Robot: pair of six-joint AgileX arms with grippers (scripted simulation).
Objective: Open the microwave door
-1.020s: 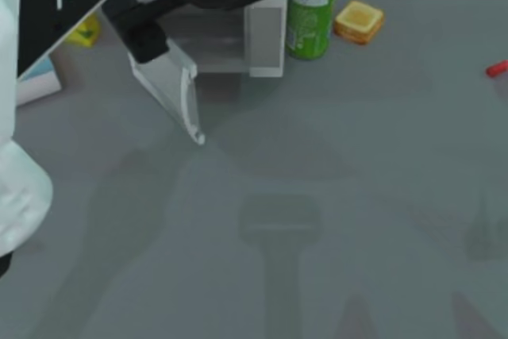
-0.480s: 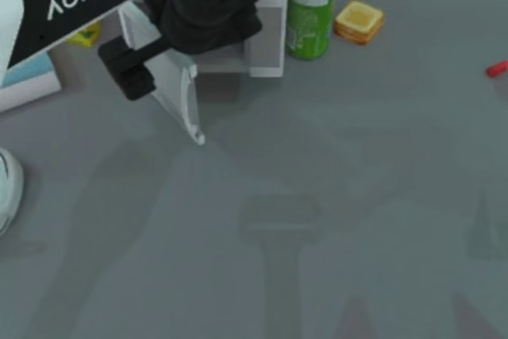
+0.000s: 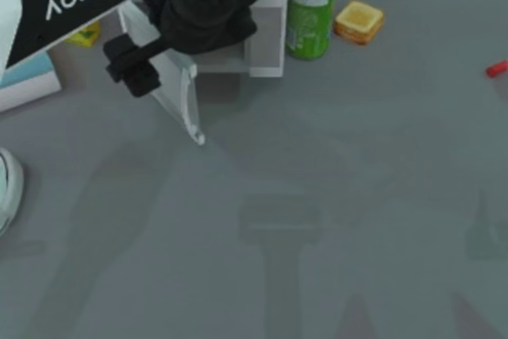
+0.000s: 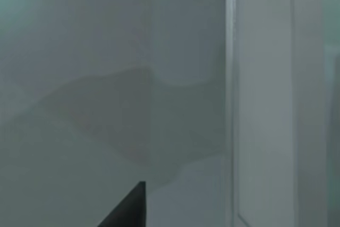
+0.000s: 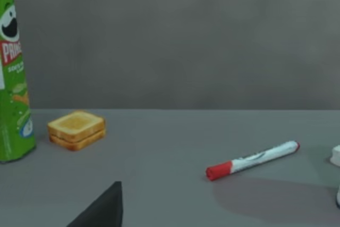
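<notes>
White microwave door (image 3: pixel 176 89) ajar, microwave (image 3: pixel 266 33) half-hidden under left claw (image 3: pixel 131 69), grip state unclear.

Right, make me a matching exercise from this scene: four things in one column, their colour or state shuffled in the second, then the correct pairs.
Things:
1. microwave door
2. can
3. marker
4. toast

Colour or state:
A. lying flat on the table, white body with a red cap
B. swung outward, with the left hand at it
C. golden-brown, lying just right of the can
D. green, standing upright right next to the microwave

Pairs: 1-B, 2-D, 3-A, 4-C
</notes>
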